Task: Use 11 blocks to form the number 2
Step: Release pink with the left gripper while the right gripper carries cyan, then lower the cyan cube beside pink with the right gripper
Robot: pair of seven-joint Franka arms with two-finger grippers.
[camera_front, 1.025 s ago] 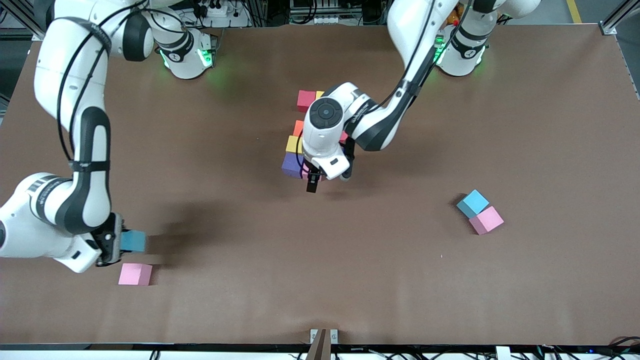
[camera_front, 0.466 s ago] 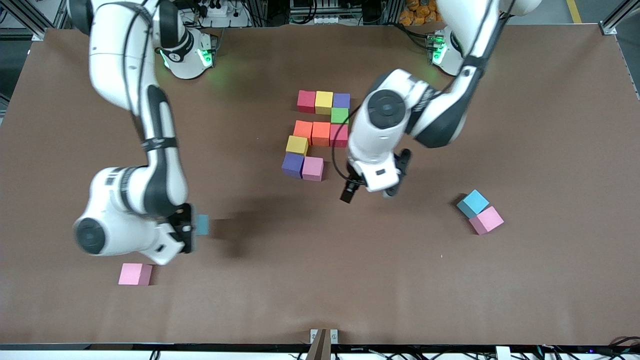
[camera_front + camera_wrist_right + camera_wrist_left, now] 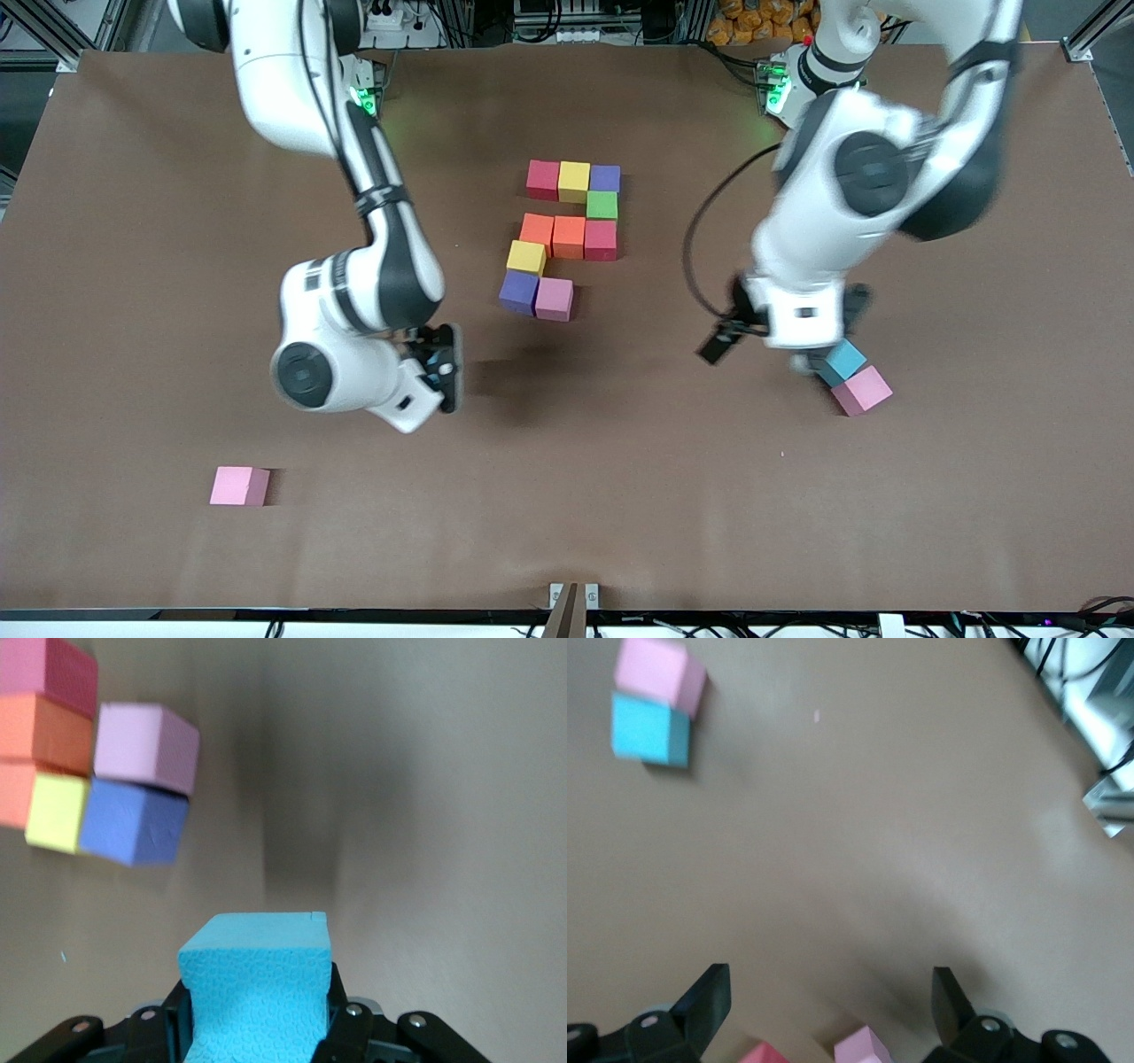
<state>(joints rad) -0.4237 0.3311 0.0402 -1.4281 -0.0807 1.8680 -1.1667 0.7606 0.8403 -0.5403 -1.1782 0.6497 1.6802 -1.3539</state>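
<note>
Blocks in the number 2 [image 3: 567,239] sit mid-table: 10 placed so far, top row red/yellow/purple, green link, orange/orange/red row, yellow link, then purple [image 3: 518,292] + pink [image 3: 555,299] in the bottom row. One slot left, beside that pink cube toward the left arm's end.

Right pincer [image 3: 440,368] is clenched on a light blue block [image 3: 257,979], in the air over bare table [image 3: 177,266] near the purple/pink corner. Left pincer [image 3: 828,1010] hangs released, nothing in it, over table beside the spare blue [image 3: 842,360] and pink [image 3: 862,390] cubes, which touch each other. Another spare pink cube [image 3: 239,486] lies well apart, toward the right arm's end.

Risks, as I judge: the blue cube has to pass over the row to reach its slot, so a low carry could knock the purple/pink cubes askew. Foam is light and matte w/ a pebbly skin; cubes shift at a nudge, and a squeezed cube may spring or stick on release, landing crooked.
</note>
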